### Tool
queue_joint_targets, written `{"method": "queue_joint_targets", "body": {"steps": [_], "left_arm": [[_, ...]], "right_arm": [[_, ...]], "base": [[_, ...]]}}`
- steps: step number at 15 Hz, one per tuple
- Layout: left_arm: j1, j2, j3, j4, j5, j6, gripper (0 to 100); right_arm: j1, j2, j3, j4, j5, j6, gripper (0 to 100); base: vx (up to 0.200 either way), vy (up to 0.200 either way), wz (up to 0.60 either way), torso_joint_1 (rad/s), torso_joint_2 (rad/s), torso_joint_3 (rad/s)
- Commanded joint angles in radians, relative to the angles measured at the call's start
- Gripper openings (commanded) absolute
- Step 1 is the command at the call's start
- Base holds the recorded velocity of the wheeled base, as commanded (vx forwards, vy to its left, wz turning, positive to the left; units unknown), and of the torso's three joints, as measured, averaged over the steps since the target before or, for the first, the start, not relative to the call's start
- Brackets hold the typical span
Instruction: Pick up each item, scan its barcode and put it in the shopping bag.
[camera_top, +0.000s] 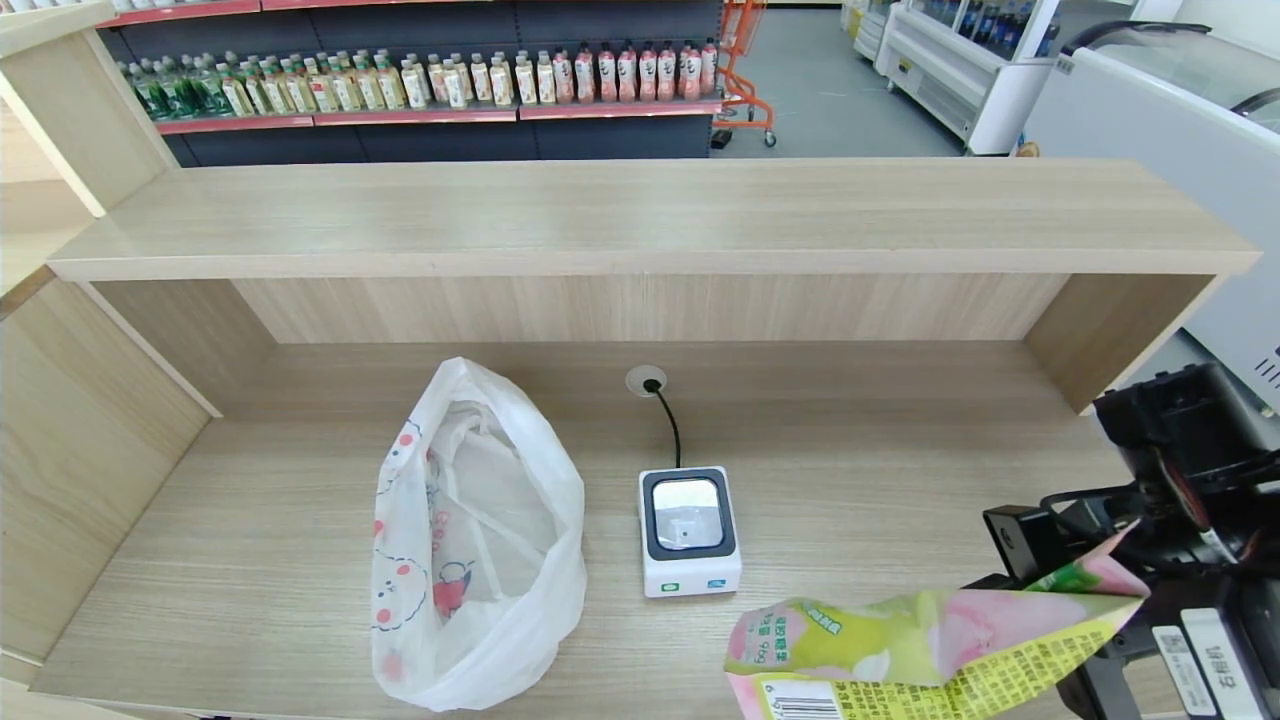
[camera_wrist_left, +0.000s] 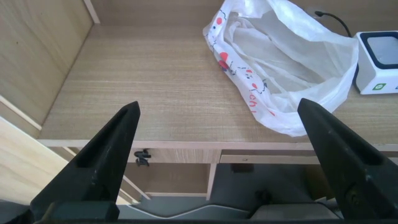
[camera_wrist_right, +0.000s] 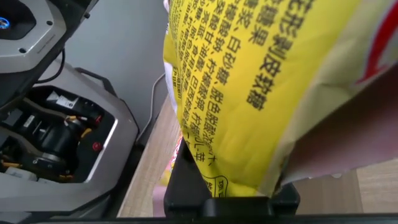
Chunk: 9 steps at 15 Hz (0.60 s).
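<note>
A yellow, green and pink snack packet (camera_top: 930, 650) hangs over the counter's front right, its barcode label at the low end. My right gripper (camera_top: 1120, 575) is shut on the packet's middle. In the right wrist view the packet's yellow printed back (camera_wrist_right: 249, 81) rises out of the gripper (camera_wrist_right: 233, 199). The white barcode scanner (camera_top: 690, 530) sits mid-counter, window facing up, left of the packet. A white shopping bag (camera_top: 470, 540) with red cartoon prints lies open left of the scanner. My left gripper (camera_wrist_left: 219, 109) is open and empty, off the counter's front edge, short of the bag (camera_wrist_left: 280, 56).
The wooden counter (camera_top: 850, 480) has a raised back shelf and side walls. A black cable (camera_top: 668, 420) runs from the scanner to a hole at the back. Bare counter lies left of the bag (camera_wrist_left: 143, 87).
</note>
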Motion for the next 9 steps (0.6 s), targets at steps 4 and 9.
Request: {"method": "queue_joint_targets", "body": {"steps": [4, 9], "left_arm": [[0.000, 0.000, 0.000, 0.000, 0.000, 0.000, 100], [0.000, 0.000, 0.000, 0.000, 0.000, 0.000, 100]], "right_arm": [[0.002, 0.005, -0.008, 0.000, 0.001, -0.007, 0], [0.002, 0.007, -0.005, 0.004, 0.001, -0.033, 0]], "base": [[0.000, 0.000, 0.00, 0.000, 0.00, 0.000], [0.000, 0.000, 0.00, 0.000, 0.00, 0.000]]}}
